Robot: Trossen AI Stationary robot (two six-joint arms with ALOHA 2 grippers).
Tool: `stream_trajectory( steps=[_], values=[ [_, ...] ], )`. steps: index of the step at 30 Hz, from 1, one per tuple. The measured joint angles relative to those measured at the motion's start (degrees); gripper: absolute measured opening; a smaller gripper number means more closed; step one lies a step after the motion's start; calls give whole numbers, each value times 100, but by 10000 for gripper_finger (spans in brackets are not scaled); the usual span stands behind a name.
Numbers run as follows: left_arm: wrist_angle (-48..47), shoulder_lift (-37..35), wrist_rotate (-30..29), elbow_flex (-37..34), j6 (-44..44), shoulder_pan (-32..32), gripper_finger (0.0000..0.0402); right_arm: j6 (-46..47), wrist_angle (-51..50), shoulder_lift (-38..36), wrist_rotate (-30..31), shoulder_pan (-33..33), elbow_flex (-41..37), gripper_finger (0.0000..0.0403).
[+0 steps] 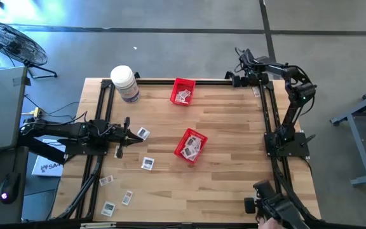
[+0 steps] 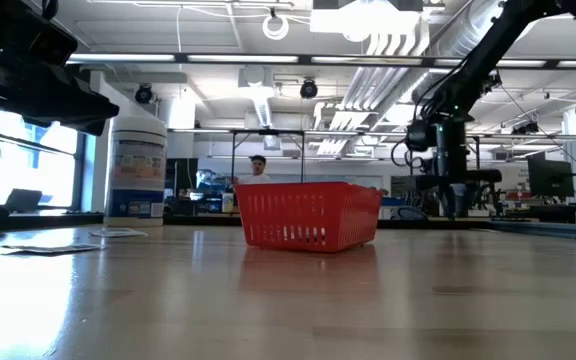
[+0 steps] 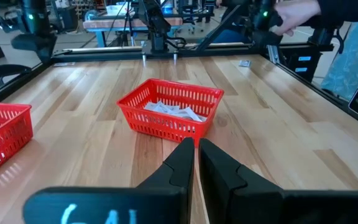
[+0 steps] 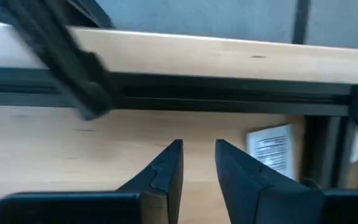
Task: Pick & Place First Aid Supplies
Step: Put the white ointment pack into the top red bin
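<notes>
**Packets in two baskets, more loose at lower left**

The wooden table (image 1: 227, 159) takes up the middle of the high view. Left gripper (image 1: 124, 135) hovers left of centre, fingers nearly pressed together, empty. Right gripper (image 1: 234, 77) sits upper right, fingers slightly spread, empty. White jar (image 1: 125, 83) stands upper left. Centre basket (image 1: 190, 146) and upper basket (image 1: 182, 91) hold packets (image 1: 190, 151); loose packets (image 1: 147, 163) lie lower left.

I'm looking at a pale wooden plank table (image 1: 227, 159), smooth with a soft sheen. Dark matt metal rails (image 1: 269, 114) frame its edges. Two red plastic mesh baskets (image 1: 190, 145) look glossy. The small white-grey packets (image 1: 147, 163) look papery, and the big white plastic jar (image 1: 125, 83) is smooth.
</notes>
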Motion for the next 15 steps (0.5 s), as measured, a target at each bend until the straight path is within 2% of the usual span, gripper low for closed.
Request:
stream_trajectory(
  steps=[8, 15],
  values=[
    [0, 0, 0, 0, 0, 0, 21, 89, -734, 362, 761, 41, 195, 83],
    [0, 0, 0, 0, 0, 0, 21, 394, -657, 640, 168, -357, 335, 83]
  ],
)
